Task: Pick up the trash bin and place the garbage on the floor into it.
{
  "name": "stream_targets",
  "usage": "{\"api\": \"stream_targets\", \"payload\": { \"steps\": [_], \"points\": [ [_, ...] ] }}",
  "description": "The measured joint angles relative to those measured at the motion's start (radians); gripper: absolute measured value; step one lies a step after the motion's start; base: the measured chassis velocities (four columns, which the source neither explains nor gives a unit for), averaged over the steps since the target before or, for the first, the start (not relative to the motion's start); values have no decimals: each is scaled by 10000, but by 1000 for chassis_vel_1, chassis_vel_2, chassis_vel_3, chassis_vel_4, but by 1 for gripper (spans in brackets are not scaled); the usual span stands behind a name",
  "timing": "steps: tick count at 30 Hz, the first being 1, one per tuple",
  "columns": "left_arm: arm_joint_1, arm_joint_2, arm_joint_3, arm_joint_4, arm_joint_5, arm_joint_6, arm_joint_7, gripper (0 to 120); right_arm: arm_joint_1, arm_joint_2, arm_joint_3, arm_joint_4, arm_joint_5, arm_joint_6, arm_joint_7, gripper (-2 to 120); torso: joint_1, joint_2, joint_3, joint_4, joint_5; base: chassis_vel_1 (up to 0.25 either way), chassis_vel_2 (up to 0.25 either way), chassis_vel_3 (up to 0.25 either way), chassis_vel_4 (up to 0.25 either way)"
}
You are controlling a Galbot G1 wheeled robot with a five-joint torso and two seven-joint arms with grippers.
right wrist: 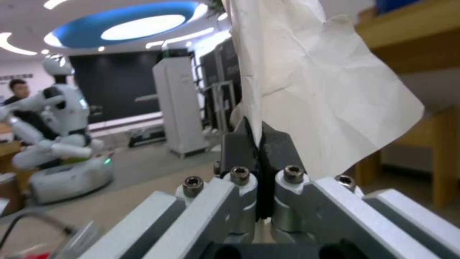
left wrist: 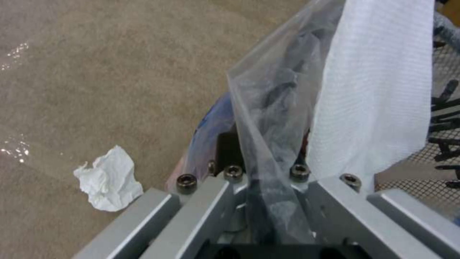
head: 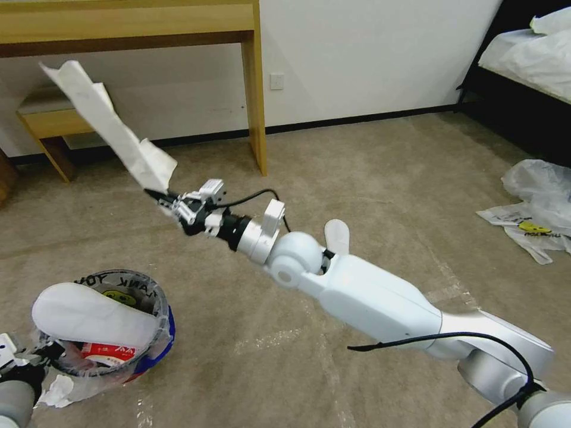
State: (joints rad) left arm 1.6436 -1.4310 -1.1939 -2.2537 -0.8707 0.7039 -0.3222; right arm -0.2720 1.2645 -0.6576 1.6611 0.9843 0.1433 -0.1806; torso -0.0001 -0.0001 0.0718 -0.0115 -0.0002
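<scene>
- Trash bin [head: 156,336] = landmark; sits low at robot's left on the floor [head: 369,178], clear liner printed w/ black letters, partly readable "ANK YO", plus a yellow face.
- White slipper [head: 89,318] lies across bin's mouth; red-and-white wrapper [head: 107,352] under it, inside.
- Left gripper [left wrist: 261,176] at bin's rim, fingers clamped on liner bag [left wrist: 268,108].
- Right gripper [head: 159,197] up above and beyond bin, pinched tight on a long white paper sheet [head: 113,128] that sticks up toward the wooden desk [head: 178,24].
- Crumpled paper [left wrist: 107,178] on carpet just beside bin.
- Clear plastic bags [head: 538,205] w/ yellow print well apart from bin, far right near the bed [head: 523,53].
</scene>
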Motion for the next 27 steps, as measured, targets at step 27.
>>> {"api": "stream_targets", "payload": {
  "steps": [27],
  "points": [
    [-129, 120, -8, 91, -107, 35, -44, 1, -500, 167, -2212, -930, -536, 244, 92, 0, 0, 0, 0, 0, 1, 0, 0, 0, 0]
  ]
}}
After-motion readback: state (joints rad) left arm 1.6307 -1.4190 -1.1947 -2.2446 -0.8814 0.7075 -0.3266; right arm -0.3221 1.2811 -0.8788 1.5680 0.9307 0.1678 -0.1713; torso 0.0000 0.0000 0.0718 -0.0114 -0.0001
